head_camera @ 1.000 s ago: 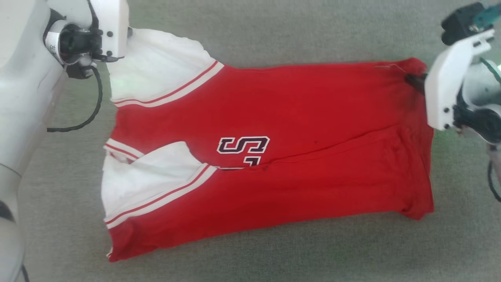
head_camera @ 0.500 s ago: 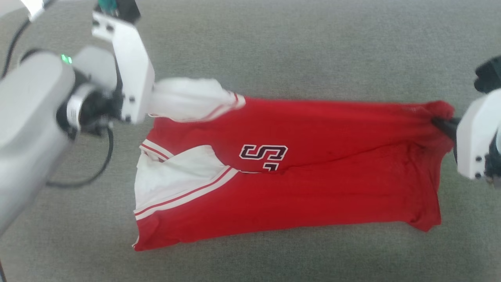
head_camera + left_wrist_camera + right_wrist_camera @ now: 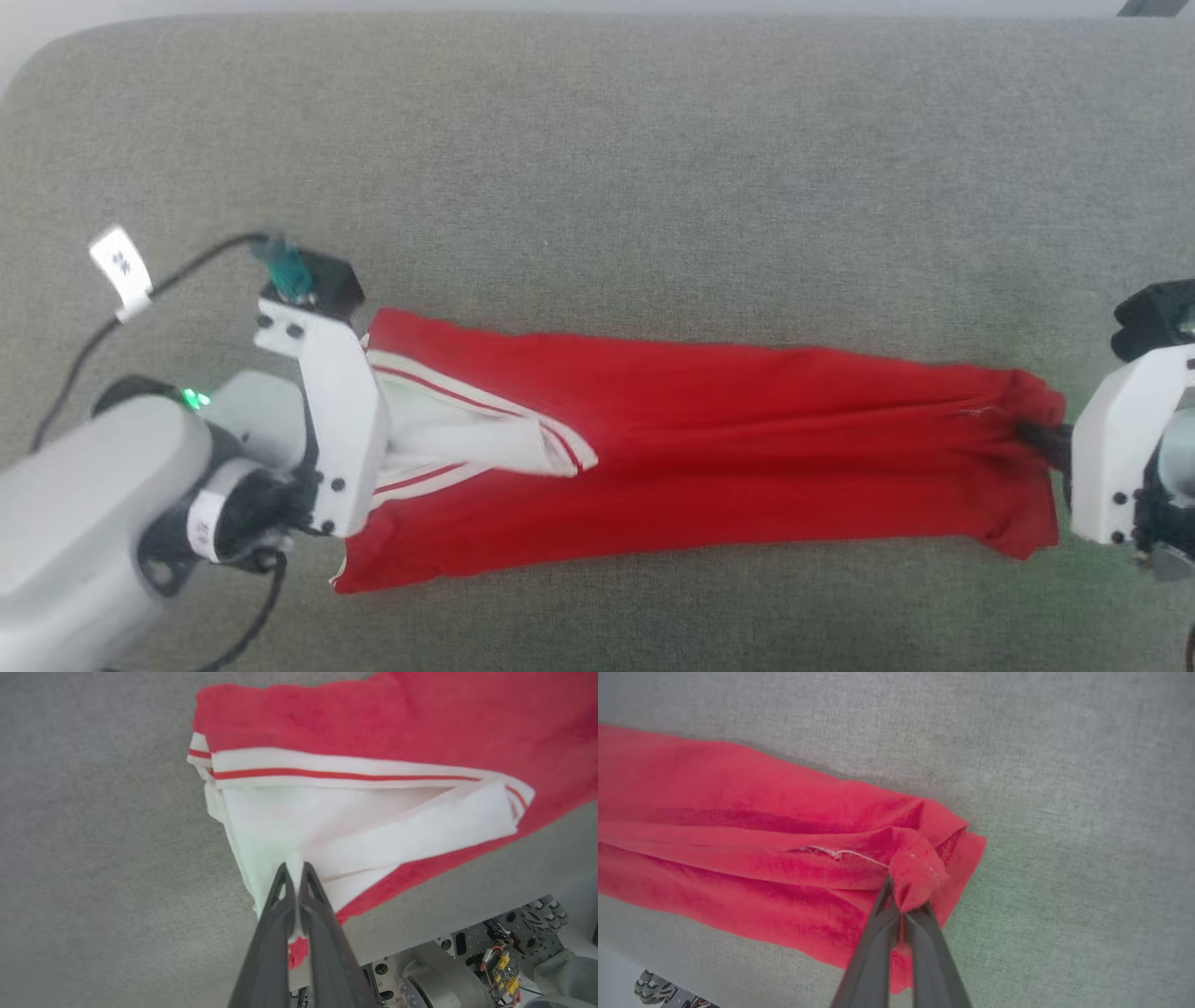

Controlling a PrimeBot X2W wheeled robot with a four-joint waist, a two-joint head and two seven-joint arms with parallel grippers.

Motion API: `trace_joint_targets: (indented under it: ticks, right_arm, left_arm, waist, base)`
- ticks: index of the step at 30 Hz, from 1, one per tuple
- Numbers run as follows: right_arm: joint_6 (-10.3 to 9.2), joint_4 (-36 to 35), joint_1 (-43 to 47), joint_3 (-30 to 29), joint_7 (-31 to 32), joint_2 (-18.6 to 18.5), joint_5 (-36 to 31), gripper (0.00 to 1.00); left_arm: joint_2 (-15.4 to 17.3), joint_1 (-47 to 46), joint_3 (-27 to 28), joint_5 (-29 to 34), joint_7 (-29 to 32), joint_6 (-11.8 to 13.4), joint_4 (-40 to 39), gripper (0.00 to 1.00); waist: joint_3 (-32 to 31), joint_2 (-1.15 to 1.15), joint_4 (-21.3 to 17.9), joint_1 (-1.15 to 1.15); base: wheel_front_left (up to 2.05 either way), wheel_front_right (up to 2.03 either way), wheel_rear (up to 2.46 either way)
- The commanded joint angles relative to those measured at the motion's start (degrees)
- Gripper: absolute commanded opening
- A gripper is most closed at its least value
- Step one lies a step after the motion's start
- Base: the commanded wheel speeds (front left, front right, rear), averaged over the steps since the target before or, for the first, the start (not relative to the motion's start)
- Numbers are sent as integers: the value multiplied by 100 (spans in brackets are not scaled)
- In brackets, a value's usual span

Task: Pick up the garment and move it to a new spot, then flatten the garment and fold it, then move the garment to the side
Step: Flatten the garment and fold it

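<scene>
The left end effector [image 3: 294,870] is clamped on a pinch of white sleeve cloth. The right end effector [image 3: 903,898] is clamped on a bunched red corner at the hem. Between them the red-and-white jersey T-shirt [image 3: 747,448] lies stretched across the grey fabric-covered worktop [image 3: 597,187] as a long narrow strip, folded lengthwise so its inner faces are hidden. The white sleeves and striped trim are gathered at the left end. A loose white thread [image 3: 840,853] trails along the hem.

In the head view, a white wrist bracket [image 3: 327,420] covers the left fingers. A white tag [image 3: 121,266] on the cable [image 3: 187,261] and a pale band [image 3: 201,532] on the left wrist carry dark marks too small to read. The right arm is cut off at the frame edge.
</scene>
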Motion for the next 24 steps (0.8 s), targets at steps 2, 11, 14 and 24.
trace_joint_targets:
  ticks: [2, 11, 14, 24]
  right_arm:
    - [0, 144, -5, 41, -76, 81, -42, 0]
    - [1, 1032, -330, 480, -568, 175, -12, 100]
    - [0, 1132, -335, 568, -702, 78, 30, 100]
    - [0, 894, 14, 469, -1089, -49, 104, 100]
  left_arm:
    - [-82, 160, 6, -42, -136, -30, 156, 0]
    - [-603, 543, 124, -215, -910, -474, 1323, 80]
    - [-690, 587, 183, -257, -1089, -585, 1482, 100]
    - [-567, 974, 542, -81, -2340, -828, 1338, 100]
  waist:
    - [-9, 0, -18, 0]
    - [-209, 0, -105, 0]
    - [-321, 0, -86, 0]
    - [-697, 0, -49, 0]
  base:
    - [0, 0, 0]
    - [0, 0, 0]
    - [0, 0, 0]
    - [0, 0, 0]
